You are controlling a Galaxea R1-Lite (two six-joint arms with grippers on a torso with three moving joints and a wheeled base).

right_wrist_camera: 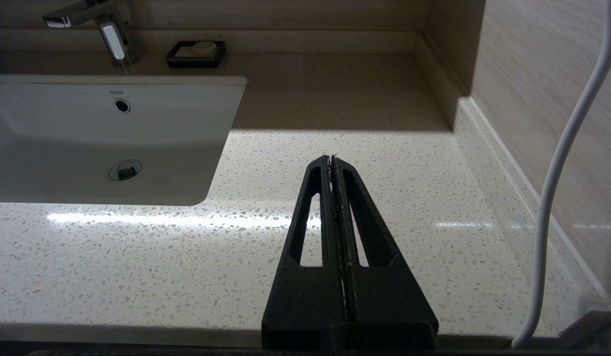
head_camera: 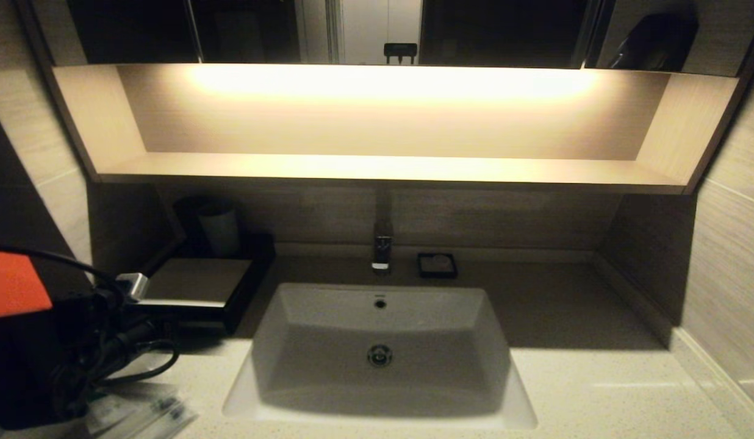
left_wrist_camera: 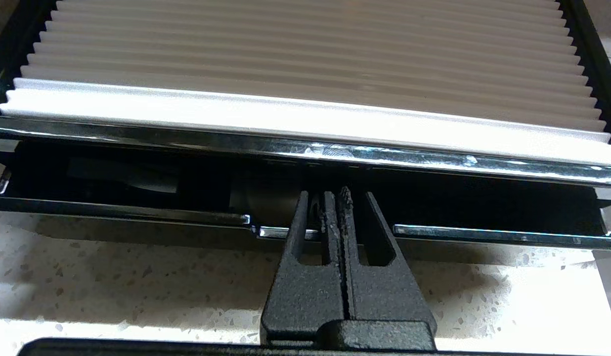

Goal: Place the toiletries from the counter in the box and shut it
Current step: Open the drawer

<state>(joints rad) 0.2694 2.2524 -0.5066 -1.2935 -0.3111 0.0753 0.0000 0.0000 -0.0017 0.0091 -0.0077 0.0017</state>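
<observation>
A white sink [head_camera: 380, 347] sits in the middle of the pale speckled counter [head_camera: 596, 396]. A tap [head_camera: 382, 250] stands behind the sink, and a tiny black dish [head_camera: 437, 265] sits just beside the tap. Above them runs a long wooden shelf [head_camera: 383, 167] with a warm light glowing in it. To the left of the sink is the low black box [head_camera: 197, 289] with a pale ribbed top. A pale cup [head_camera: 219, 228] stands behind the box. The robot's left arm [head_camera: 78, 329], dark with an orange patch and black cables, reaches up to the front of the box. Clear packets of toiletries [head_camera: 142, 414] lie on the counter at the bottom left corner.
</observation>
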